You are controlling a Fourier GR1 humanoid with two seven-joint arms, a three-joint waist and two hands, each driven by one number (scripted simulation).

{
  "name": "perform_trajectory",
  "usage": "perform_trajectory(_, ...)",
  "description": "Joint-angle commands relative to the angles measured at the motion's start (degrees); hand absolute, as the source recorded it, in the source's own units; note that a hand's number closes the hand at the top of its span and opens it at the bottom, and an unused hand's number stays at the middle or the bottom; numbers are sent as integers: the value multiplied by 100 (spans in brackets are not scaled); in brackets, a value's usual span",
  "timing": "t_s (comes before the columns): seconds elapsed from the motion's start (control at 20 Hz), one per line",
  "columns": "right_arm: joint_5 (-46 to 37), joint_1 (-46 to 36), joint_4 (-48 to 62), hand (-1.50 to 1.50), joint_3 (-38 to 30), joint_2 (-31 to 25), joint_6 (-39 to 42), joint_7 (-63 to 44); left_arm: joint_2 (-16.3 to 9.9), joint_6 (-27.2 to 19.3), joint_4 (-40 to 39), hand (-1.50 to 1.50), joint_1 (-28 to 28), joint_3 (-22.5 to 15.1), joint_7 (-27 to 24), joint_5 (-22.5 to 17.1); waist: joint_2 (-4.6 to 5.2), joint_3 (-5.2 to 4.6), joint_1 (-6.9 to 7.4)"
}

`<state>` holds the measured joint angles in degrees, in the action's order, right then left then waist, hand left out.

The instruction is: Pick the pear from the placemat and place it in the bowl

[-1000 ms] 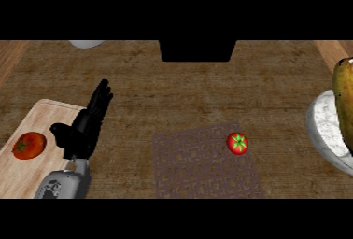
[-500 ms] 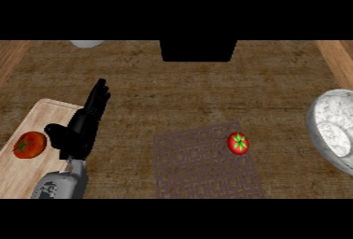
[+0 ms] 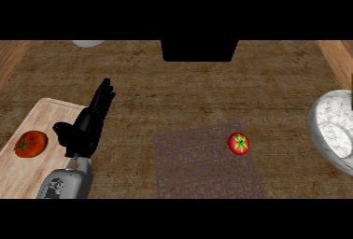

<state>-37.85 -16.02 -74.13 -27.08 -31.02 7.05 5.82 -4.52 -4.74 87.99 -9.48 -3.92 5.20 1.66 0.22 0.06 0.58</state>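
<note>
On the placemat [image 3: 207,163], near its upper right edge, you have a small red fruit with a green star-shaped top [image 3: 238,143]; it looks more like a tomato than a pear. Your left hand [image 3: 86,126] shows at the left, fingers straight and together, pointing up the view, thumb out to the side, holding nothing. It hangs over the right edge of a wooden cutting board [image 3: 31,172], where a second red tomato [image 3: 30,144] lies beside the thumb. At the right edge you see the marbled bowl [image 3: 332,130], well apart from the mat. Your right hand is out of view. All of it rests on the brown worktop [image 3: 207,93].
</note>
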Motion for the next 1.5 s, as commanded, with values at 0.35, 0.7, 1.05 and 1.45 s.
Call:
perform_trajectory(0.35,968,-419,2033,-150,-305,-312,740,1600,69,-64,153,0,47,1,102,86,-15,-1,-18)
perform_trajectory(0.7,1996,-400,1055,-150,-1002,-72,754,1403,207,-121,-23,0,237,-72,-139,170,-39,-10,-95)
perform_trajectory(1.05,3135,-121,1238,-150,-1709,-676,1826,862,-43,151,66,0,346,134,-178,15,-32,-8,-91)
perform_trajectory(1.45,3941,509,2083,-150,-2179,-1101,2915,1408,175,-81,-116,0,28,101,-177,194,-22,-3,-103)
